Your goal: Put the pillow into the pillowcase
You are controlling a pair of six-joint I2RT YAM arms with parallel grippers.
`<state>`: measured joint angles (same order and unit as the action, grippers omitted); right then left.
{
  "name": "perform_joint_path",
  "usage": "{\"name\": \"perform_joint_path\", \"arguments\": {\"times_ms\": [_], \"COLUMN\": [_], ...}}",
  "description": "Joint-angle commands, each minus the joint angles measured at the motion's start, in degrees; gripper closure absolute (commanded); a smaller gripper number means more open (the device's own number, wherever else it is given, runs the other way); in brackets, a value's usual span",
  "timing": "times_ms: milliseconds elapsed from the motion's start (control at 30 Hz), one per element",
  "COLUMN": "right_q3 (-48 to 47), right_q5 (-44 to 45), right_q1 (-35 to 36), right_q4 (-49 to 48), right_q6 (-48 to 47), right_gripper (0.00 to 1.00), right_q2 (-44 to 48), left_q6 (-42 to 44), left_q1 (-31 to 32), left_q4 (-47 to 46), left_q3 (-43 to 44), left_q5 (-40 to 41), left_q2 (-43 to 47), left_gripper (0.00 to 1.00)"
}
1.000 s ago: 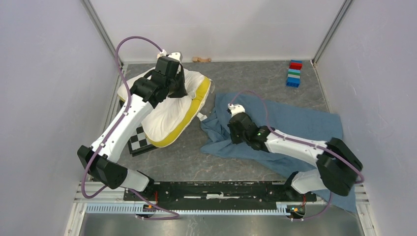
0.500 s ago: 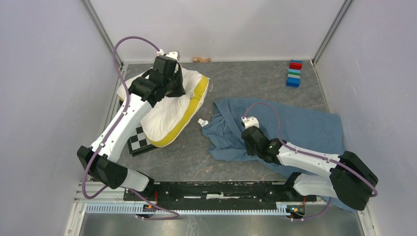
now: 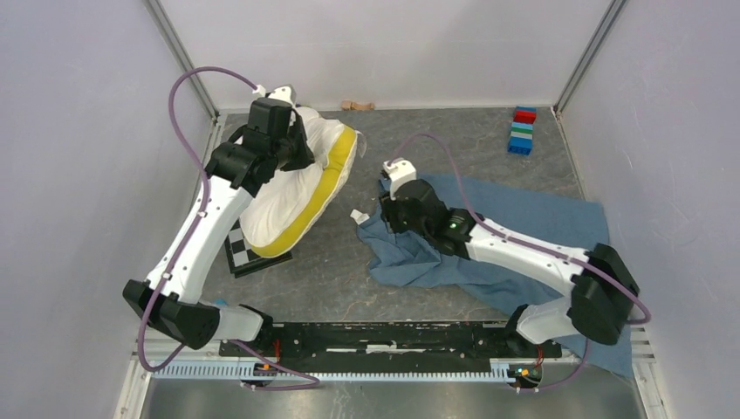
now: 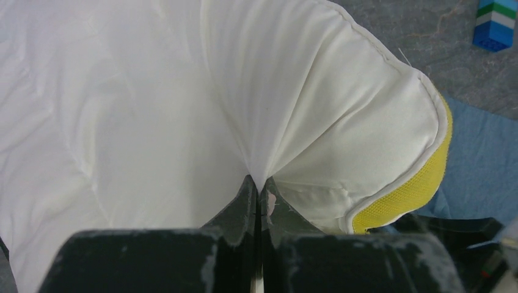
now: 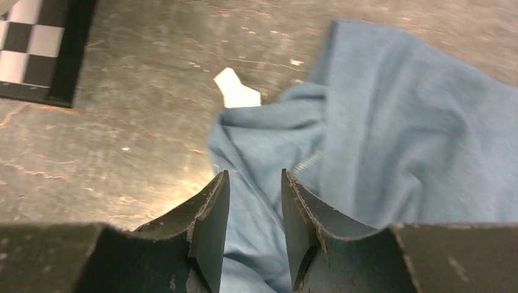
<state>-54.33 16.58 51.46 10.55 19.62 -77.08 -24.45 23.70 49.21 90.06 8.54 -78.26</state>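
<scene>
pillow hides part of the checkerboard; right arm covers some pillowcase.

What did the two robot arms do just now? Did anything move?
The left gripper, shut on the pillow, pulled it left and tipped it up. The right gripper opened and moved to the bunched left end of the pillowcase. The block stack and checkerboard stayed put.

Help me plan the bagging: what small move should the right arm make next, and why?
Probably lower the right gripper onto the bunched edge of the pillowcase and close: its jaws stand apart above it, holding nothing, while the left gripper pinches the pillow.
</scene>
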Motion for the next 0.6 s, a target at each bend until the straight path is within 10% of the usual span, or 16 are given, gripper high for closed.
{"name": "perform_joint_path", "arguments": {"times_ms": [0, 567], "right_q3": [-5.03, -11.98], "right_q5": [-6.76, -5.4], "right_q1": [1.07, 1.03], "right_q4": [-4.29, -6.52], "right_q6": [-1.46, -3.72], "right_gripper": [0.57, 0.16], "right_q2": [-9.43, -32.25], "left_q6": [-3.55, -5.26], "left_q1": [-1.36, -2.84], "left_q4": [-4.61, -3.96], "left_q3": [1.7, 2.7], "left_q5": [1.23, 1.11], "left_q2": [5.03, 8.5], "left_gripper": [0.98, 0.98]}}
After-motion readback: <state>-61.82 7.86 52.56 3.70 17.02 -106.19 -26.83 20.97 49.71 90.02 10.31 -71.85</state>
